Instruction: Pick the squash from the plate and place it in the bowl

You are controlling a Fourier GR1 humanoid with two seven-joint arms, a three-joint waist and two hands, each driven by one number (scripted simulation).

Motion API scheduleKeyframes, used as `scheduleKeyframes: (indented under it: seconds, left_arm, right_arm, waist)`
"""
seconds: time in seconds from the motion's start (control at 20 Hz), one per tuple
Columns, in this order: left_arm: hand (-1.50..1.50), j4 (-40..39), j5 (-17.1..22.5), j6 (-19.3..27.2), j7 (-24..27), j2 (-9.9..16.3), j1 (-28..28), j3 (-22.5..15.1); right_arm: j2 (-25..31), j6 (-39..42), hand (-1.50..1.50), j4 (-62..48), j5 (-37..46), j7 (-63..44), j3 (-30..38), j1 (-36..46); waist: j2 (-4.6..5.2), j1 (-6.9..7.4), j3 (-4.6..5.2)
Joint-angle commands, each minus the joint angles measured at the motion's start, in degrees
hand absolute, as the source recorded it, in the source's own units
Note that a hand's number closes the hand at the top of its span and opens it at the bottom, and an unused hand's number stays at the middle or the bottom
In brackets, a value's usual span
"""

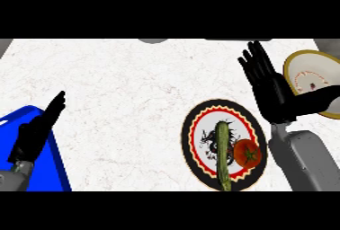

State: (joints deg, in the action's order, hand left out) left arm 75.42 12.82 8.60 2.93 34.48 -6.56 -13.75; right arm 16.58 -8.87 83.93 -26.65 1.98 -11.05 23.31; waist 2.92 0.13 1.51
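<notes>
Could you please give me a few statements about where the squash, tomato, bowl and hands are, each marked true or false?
1. The squash lies on the plate. True.
2. The tomato sits in the bowl. False: it is on the plate, right of the squash.
3. The right hand is open, between plate and bowl. True.
4. The right hand is curled round the squash. False: it is above the plate, holding nothing.
5. The left hand is over a blue tray at the left. True.
6. The bowl is left of the plate. False: it is to the upper right.
</notes>
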Motion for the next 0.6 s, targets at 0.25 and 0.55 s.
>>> scheduleKeyframes:
  seconds: [0.25, 0.55]
  left_arm:
    - [0.00, 5.8, -1.2, 8.8, 0.8, -3.2, -6.8, 4.5]
    - [0.00, 8.9, -2.4, 10.5, -3.1, -5.6, -7.1, 2.5]
  right_arm:
    - [4.2, 35.9, 1.50, -4.8, -15.0, 6.4, -1.2, -5.5]
    - [9.7, 39.6, -1.50, -26.1, -4.4, 29.6, 8.0, -7.5]
  waist:
    - [-2.38, 0.93, -2.22]
    - [-2.21, 1.60, -1.88]
